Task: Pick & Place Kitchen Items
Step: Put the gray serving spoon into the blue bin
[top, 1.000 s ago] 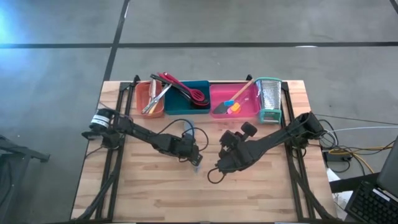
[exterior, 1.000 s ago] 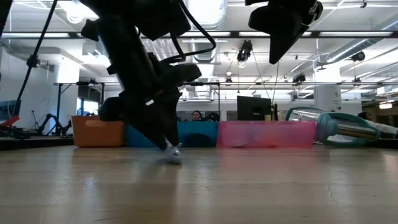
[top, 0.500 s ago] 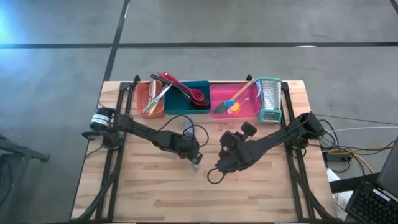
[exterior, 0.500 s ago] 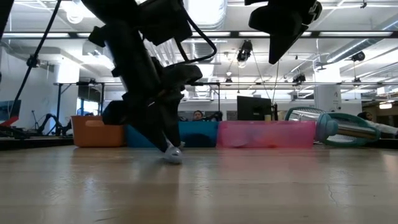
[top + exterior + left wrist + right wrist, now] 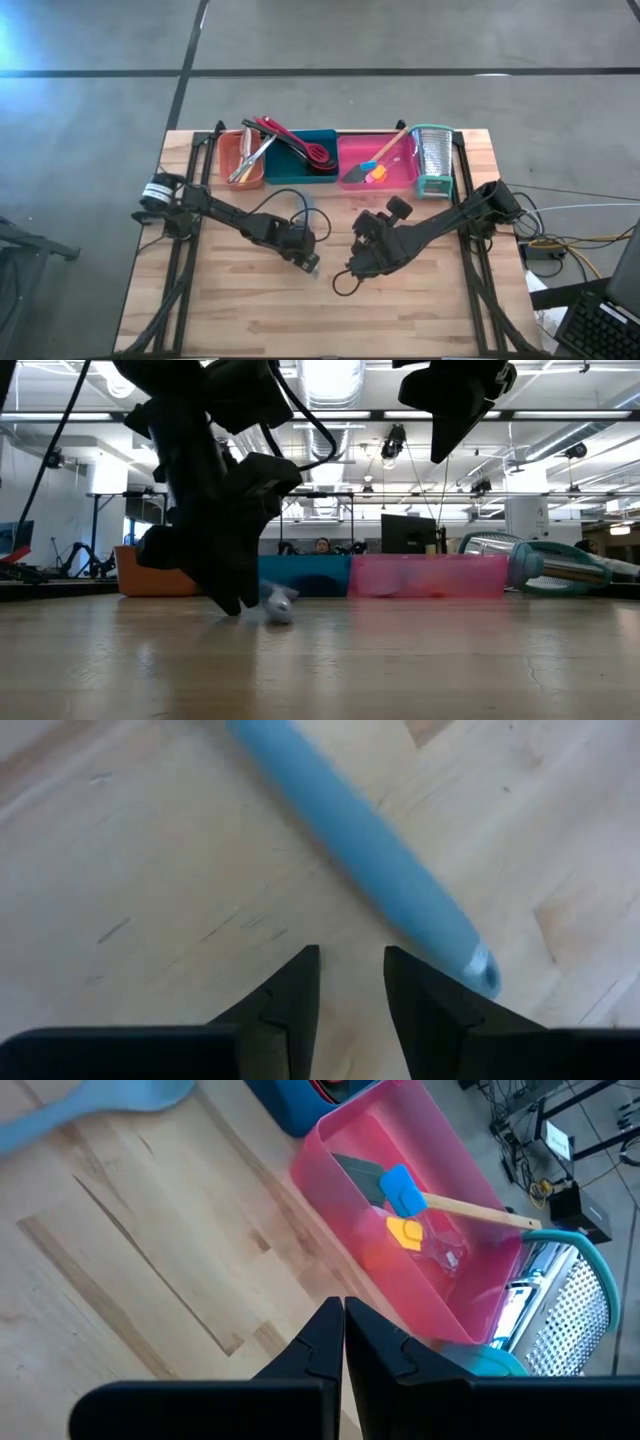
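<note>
Left pincer [image 5: 350,995], fingers slightly apart and empty, sat low beside the blue utensil [image 5: 365,850] lying on the desk [image 5: 230,310], apparently lining up a grasp; right pincer [image 5: 343,1335] closed, waiting.

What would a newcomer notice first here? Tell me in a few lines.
The three bright trays along the table's far edge: orange tray, teal tray and pink tray, all holding utensils, with a box grater lying beside the pink one. Mid-table, the left gripper hovers by a light blue utensil handle lying on the wood.
</note>
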`<state>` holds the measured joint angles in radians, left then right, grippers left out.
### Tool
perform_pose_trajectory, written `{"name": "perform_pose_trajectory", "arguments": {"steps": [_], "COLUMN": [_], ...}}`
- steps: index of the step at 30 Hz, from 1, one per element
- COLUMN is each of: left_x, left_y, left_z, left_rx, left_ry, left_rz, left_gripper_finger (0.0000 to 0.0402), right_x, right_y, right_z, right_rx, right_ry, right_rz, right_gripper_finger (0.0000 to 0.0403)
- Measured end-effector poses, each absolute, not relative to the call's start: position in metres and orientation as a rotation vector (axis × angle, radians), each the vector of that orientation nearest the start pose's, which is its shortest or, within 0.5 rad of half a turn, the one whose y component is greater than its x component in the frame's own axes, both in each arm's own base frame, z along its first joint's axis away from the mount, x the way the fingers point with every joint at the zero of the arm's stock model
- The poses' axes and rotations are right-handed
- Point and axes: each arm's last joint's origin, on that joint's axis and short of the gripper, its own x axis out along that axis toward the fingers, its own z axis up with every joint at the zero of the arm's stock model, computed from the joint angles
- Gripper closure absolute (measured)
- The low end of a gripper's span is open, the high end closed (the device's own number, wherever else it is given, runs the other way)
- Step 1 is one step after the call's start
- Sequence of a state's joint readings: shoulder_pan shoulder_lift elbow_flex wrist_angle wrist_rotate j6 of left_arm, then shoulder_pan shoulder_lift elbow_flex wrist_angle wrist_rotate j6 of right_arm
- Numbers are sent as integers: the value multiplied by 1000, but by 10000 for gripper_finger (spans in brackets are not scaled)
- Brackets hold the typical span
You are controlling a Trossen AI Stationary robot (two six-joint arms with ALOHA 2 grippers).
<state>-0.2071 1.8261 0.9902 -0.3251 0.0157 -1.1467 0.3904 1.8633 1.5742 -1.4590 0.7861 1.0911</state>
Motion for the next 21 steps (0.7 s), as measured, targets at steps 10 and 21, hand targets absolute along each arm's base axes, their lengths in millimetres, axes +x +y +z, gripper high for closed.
{"name": "perform_pose_trajectory", "arguments": {"steps": [10,21], "left_x": [315,320], "left_y": [-71,-70], "left_z": [153,155], "left_rx": [-892,-965], "left_ry": [1143,1080], "left_rz": [431,450], "left_gripper_finger": [262,162], "right_x": [316,317], "right_y": [108,108], "right_z": [256,256], "right_rx": [-86,-84], "right_ry": [1047,1043], "right_rz": [-949,-940], "right_gripper_finger": [394,394]}}
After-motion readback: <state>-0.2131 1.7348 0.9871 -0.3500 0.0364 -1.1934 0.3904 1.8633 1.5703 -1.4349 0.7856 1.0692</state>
